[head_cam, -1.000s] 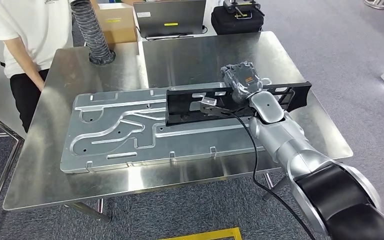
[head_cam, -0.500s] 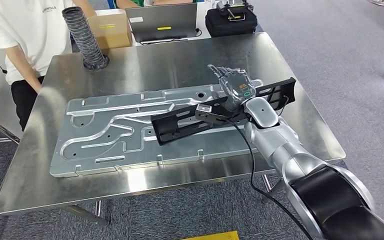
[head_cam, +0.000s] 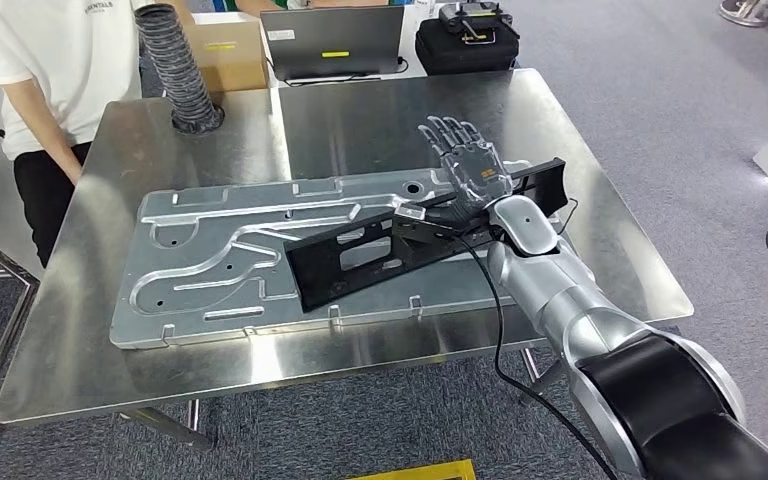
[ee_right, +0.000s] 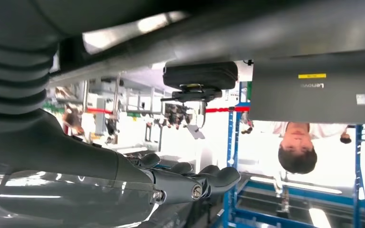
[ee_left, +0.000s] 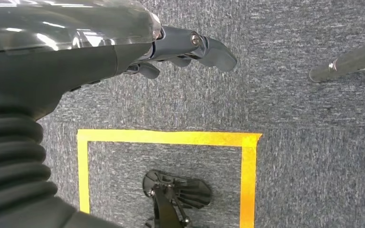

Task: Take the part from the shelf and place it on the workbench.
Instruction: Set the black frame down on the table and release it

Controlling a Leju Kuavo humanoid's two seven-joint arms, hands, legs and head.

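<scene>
The part (head_cam: 360, 260) is a long black bracket with cut-outs. It lies slanted across a large grey machined plate (head_cam: 220, 250) on the steel workbench (head_cam: 380, 120). My right hand (head_cam: 465, 160) is over the part's right end, with its fingers (ee_right: 195, 183) straight and spread, pointing away from me and not wrapped around the bracket. The wrist and its cable cover the part's middle. My left hand (ee_left: 190, 47) hangs above the carpet with loosely stretched fingers and holds nothing.
A person in a white shirt (head_cam: 50, 80) stands at the bench's far left corner. A ribbed hose (head_cam: 175, 60), a cardboard box (head_cam: 230, 45), a laptop (head_cam: 335, 40) and a black case (head_cam: 465, 45) line the far edge. Yellow tape (ee_left: 171, 137) marks the floor.
My right hand has gone from curled around the black part to fingers spread flat. The part's left end has swung toward the near edge and now lies on the plate.
</scene>
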